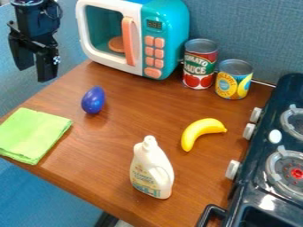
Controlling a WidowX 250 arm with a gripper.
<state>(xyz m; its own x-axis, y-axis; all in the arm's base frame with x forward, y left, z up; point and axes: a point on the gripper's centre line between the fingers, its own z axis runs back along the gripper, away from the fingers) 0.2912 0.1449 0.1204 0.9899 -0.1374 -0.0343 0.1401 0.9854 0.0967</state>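
The gripper (33, 74) hangs at the upper left of the view, beyond the left edge of the brown surface (118, 146) and to the left of a toy microwave (172, 29). Its jaws are wide apart and point downward (the backdrop shows between them). The microwave, white and teal with an orange handle (128, 42) and orange buttons, sits at the back of the surface, and an orange disc (116, 44) lies inside it.

A shiny blue egg-shaped toy (93, 100) rests on the surface in front of the microwave, on the gripper's side. Nearer the left edge lies a folded green cloth (33, 135), its layers visible along one side. Just to the right of the microwave stand two cans: a taller one (200, 66) with a red and green label, and a shorter one (234, 80) with a yellow and blue label.

A yellow banana (198, 132) lies right of the middle, curved, with one end toward the stove. In front of it, a little to the left, is a cream-white bottle (152, 173) (the kind with a side handle). The dark toy stove (251, 195) runs along the right, with pale knobs on its near side and grey burner rings on top.
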